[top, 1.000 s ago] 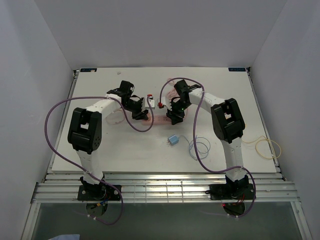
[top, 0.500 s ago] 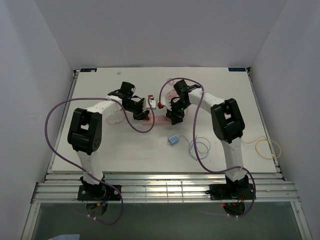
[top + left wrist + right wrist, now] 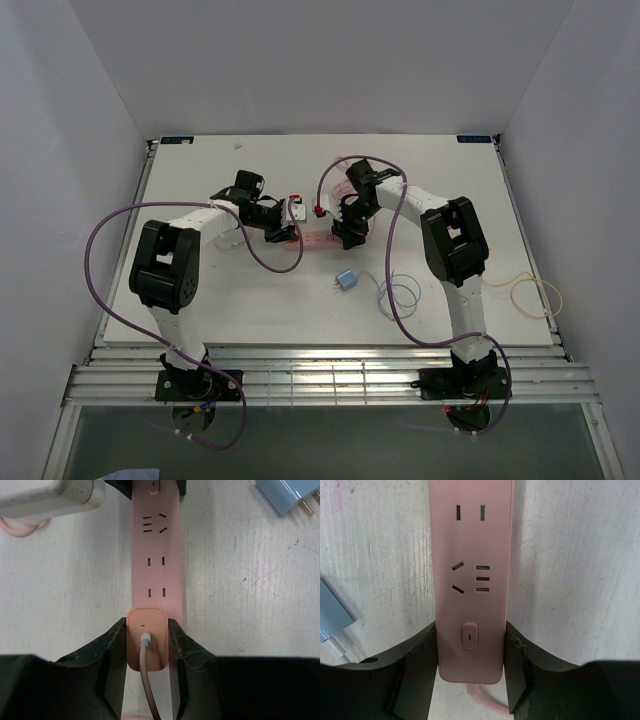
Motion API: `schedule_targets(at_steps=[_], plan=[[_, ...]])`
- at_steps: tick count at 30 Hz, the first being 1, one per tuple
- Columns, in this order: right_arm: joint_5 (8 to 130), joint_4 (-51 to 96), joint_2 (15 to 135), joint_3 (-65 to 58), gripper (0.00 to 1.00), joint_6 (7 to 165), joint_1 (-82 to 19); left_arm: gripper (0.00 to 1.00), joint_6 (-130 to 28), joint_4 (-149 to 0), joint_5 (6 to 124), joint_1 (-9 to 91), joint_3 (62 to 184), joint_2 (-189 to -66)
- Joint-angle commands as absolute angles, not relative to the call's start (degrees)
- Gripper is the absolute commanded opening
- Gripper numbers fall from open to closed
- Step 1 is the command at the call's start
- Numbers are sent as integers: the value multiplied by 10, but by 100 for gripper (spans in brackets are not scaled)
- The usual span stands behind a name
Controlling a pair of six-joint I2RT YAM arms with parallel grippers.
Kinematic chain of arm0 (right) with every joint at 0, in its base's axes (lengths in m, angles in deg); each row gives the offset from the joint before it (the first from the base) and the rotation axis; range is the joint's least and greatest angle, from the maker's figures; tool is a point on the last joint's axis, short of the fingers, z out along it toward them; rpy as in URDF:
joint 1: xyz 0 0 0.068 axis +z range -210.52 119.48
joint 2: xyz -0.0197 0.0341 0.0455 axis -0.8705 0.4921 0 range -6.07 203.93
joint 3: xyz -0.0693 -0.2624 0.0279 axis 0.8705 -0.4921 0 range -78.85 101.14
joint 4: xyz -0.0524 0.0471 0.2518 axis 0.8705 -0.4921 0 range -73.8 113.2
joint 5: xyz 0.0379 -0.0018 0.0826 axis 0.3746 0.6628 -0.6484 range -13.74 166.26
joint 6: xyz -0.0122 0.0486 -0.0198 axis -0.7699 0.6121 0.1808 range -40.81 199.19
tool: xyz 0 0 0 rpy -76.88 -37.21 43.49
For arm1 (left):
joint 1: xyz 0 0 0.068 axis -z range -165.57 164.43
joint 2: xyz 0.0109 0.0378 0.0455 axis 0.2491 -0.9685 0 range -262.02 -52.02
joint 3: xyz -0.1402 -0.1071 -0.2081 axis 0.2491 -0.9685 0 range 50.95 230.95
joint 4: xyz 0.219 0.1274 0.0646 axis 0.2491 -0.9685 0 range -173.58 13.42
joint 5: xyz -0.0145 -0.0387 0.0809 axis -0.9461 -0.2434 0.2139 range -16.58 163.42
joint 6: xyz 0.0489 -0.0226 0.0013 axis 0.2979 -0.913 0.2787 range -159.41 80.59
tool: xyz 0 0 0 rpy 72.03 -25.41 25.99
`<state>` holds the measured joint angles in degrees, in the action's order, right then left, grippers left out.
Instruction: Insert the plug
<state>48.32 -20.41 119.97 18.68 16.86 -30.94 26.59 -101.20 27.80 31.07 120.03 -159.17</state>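
A pink power strip (image 3: pixel 318 238) lies on the white table between my two grippers. In the left wrist view the strip (image 3: pixel 156 555) runs away from me, and my left gripper (image 3: pixel 146 625) is shut on a pink plug (image 3: pixel 146 645) with its cord trailing toward the camera. The plug stands on the strip's near end; I cannot tell how deep it sits. My right gripper (image 3: pixel 470 630) is shut on the strip's (image 3: pixel 470 555) switch end, fingers on both long sides. In the top view the left gripper (image 3: pixel 280 228) and right gripper (image 3: pixel 350 236) face each other.
A blue plug (image 3: pixel 346 281) with a coiled white cable (image 3: pixel 398 295) lies in front of the strip; it also shows in the left wrist view (image 3: pixel 285 497) and the right wrist view (image 3: pixel 332 617). A white block (image 3: pixel 296 208) on my left wrist shows behind the strip. A yellow loop (image 3: pixel 538 295) lies at the right edge.
My left arm has shifted a little left and its wrist has turned and settled lower over the strip. The right arm and the strip have not moved.
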Motion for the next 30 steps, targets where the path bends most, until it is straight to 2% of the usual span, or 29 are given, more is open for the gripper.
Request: schedule_targets(at_steps=[1,8,13,17,30], plan=[[495,-229,1231,190,8,176,-291,0,287,-1122,417,281,1137,-1667],[502,-243,1239,201,8,178,-290,0,320,-1177,381,240,1174,-1683],[512,-245,1239,205,8,181,-285,0,342,-1190,417,275,1156,-1684],[513,-245,1236,200,8,185,-284,0,335,-1144,461,281,1124,-1683],[525,-246,1223,197,8,187,-278,0,366,-1179,425,267,1151,-1698]])
